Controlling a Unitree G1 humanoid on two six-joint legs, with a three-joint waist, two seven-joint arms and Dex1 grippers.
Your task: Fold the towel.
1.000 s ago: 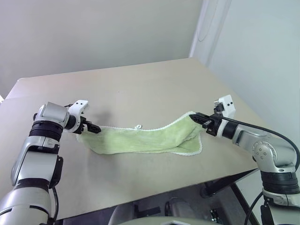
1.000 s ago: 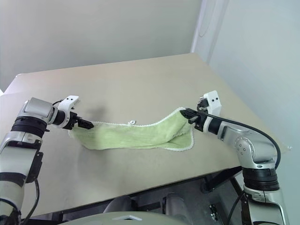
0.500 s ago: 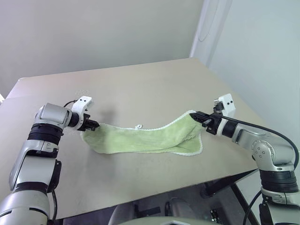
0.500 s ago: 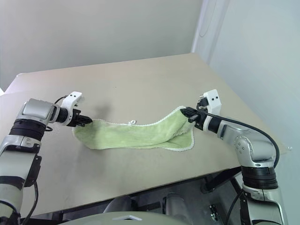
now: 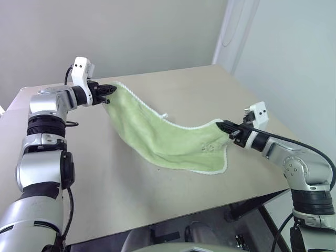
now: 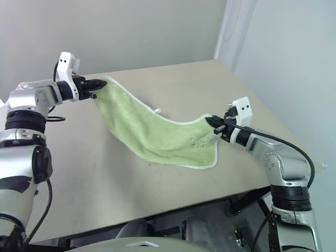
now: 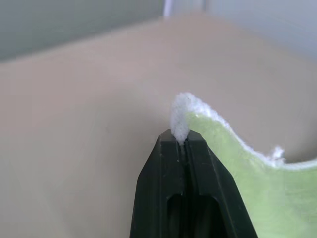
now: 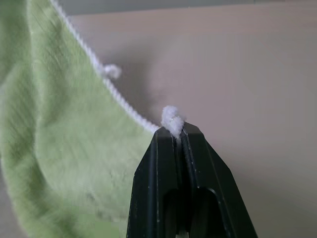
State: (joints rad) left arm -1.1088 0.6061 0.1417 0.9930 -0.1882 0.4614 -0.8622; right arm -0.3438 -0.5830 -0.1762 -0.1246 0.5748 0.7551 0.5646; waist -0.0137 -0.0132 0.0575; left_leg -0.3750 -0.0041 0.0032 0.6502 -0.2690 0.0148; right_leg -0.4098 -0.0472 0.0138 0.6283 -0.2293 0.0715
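Since second ago our left gripper [image 5: 109,90] lifts towel [image 5: 168,139] corner high off bench [image 5: 157,89]; jaws clamped on it. Right gripper [image 5: 224,126] pinches opposite corner; towel's low edge touches bench.

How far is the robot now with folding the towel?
Done: each gripper is shut on a corner of the towel, the left gripper and the right gripper. In hand: the left corner is held high above the table, the right one low, so the cloth hangs between them and its lower edge rests on the table. Left: no fold is made yet; the corners must be laid over and released.
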